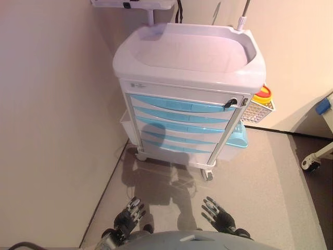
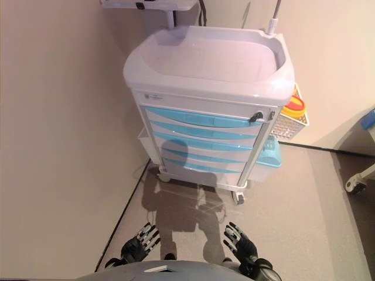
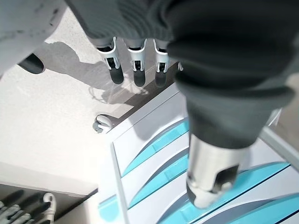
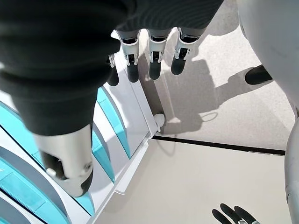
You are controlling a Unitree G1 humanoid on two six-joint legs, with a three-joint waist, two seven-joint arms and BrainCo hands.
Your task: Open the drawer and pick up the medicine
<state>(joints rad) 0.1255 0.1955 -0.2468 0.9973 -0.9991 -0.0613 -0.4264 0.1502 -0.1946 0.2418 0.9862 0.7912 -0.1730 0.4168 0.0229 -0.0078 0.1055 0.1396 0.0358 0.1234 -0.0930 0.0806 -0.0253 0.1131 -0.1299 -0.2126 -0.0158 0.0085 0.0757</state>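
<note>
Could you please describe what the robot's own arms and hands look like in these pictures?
Each robot hand has slim silver fingers ending in dark rounded tips, with white and black segments along them. The left robot hand and right robot hand both wear a dark ribbed cover over the back and wrist. The thumb is a thicker silver cylinder, set apart from the finger row.

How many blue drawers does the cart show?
5, stacked down the cart front: top, second, third, fourth, bottom. All shut; none seem hidden.
</note>
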